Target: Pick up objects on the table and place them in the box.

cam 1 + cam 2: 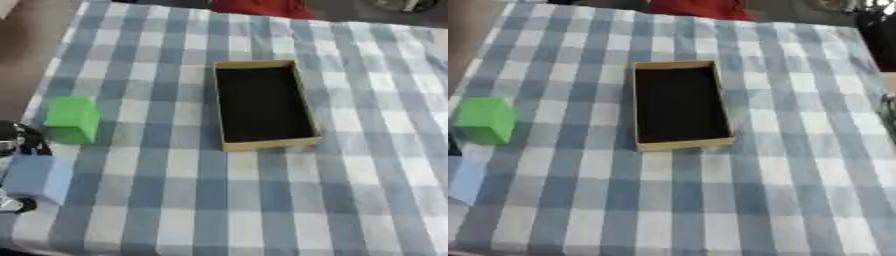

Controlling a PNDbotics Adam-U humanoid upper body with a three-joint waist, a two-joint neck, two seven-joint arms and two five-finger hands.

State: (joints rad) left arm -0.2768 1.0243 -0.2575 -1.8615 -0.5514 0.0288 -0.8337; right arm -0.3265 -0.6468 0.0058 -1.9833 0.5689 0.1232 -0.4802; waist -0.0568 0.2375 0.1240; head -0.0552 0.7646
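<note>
Black left hand (19,142) shows partly behind blue block (37,177).

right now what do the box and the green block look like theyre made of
The box looks like cardboard: thin tan walls with a matte, dark lining inside. The green block has flat, evenly coloured faces without shine, so foam or painted wood seems likely; the look leaves it open. Both sit on a checked tablecloth.

Blue-and-white checked tablecloth (262,200), tan box (262,144) with black inside, green block (72,119), pale blue block (37,177)
</note>
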